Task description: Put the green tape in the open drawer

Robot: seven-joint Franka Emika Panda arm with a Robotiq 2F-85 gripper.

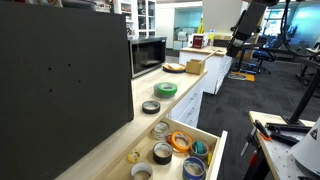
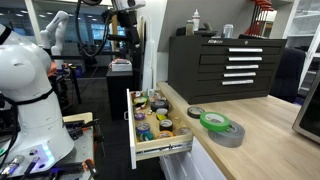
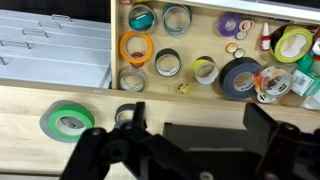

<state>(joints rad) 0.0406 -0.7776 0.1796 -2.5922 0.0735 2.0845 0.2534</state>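
The long wooden tabletop [image 1: 140,125] ends at the open drawer [image 2: 163,147], which is crowded with tape rolls. The tool [image 3: 185,150] hovers above, fingers apart. The green tape [image 3: 67,121] lies flat near the tabletop's drawer-side edge, with a dark roll [image 3: 128,115] just beside it.

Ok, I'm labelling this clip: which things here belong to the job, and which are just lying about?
Job: green tape, open drawer, gripper.
Lying about: dark tape roll on the counter, rolls already in the drawer, microwave, black tool chest.
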